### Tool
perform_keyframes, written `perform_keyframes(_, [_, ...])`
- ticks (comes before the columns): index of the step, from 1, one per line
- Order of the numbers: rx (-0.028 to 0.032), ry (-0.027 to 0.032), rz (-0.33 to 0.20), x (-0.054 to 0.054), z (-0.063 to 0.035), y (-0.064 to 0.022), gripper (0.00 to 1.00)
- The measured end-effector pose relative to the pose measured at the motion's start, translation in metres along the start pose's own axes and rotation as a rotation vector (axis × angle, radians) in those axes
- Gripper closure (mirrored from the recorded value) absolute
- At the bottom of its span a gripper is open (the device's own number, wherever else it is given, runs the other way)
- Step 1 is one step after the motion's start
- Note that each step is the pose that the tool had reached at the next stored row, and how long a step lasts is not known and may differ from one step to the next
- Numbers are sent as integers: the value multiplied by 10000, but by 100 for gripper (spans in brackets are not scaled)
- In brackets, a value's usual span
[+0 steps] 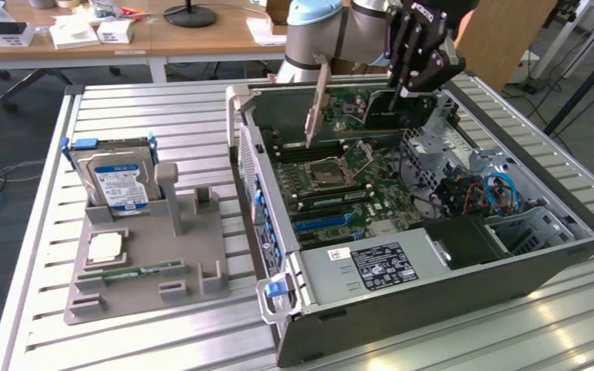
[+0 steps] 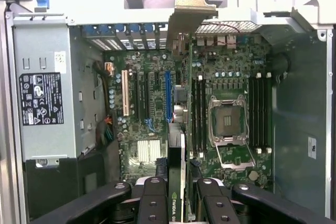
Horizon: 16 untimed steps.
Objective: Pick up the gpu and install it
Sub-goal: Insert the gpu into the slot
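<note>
My gripper [image 1: 419,91] is shut on the gpu [image 1: 401,114] and holds it upright above the far end of the open computer case [image 1: 544,263]. The card's dark face shows in the exterior view, and its silver bracket [image 1: 318,100] hangs at the end toward that view's left. In the wrist view the gpu [image 2: 179,145] is seen edge-on between the black fingers [image 2: 152,203] of the gripper [image 2: 181,205], with its bracket [image 2: 191,3] at the far end. Below it lies the motherboard [image 2: 231,77] with its blue expansion slot [image 2: 168,95]. The card hangs clear of the board.
A grey holder [image 1: 148,255] on the slatted table at the exterior view's left carries a hard drive [image 1: 121,182], a processor chip [image 1: 104,247] and a green memory stick [image 1: 132,272]. The power supply [image 1: 380,267] fills the case's near end. Case walls ring the motherboard.
</note>
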<state>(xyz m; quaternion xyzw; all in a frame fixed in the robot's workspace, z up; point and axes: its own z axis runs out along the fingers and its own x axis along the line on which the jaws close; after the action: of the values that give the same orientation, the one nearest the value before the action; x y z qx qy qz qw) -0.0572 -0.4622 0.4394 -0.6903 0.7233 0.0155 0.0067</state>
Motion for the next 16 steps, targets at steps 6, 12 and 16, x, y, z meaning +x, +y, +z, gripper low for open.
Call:
perform_keyframes(6, [37,10,-721,0,10,-2,74])
perform_keyframes(12, [60,5,-755,0,26,0,74])
perform_keyframes(16, [127,8,-760,2,87,-1,74])
